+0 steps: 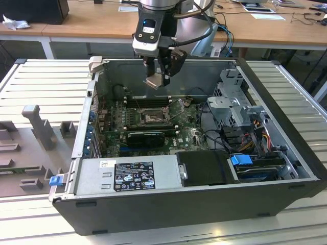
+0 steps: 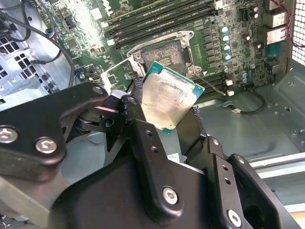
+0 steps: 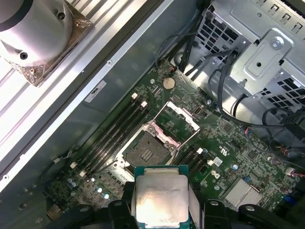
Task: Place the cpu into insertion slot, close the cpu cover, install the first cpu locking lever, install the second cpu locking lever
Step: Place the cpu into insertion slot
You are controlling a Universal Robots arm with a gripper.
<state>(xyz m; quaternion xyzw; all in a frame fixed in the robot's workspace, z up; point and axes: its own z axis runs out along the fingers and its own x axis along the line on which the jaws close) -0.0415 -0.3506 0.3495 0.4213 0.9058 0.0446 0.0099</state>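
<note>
The cpu (image 3: 161, 200) was held pinched in the gripper (image 1: 157, 77) above the insertion slot (image 3: 147, 151). The cpu cover (image 3: 178, 120) was seen standing open.

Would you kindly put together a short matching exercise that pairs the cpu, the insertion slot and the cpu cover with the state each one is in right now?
Things:
1. cpu
2. insertion slot
3. cpu cover

States:
A. swung open, lifted off what it closes over
B. held in the hand, above the green board
C. bare, with nothing seated in it

Pairs: 1-B, 2-C, 3-A.
</note>
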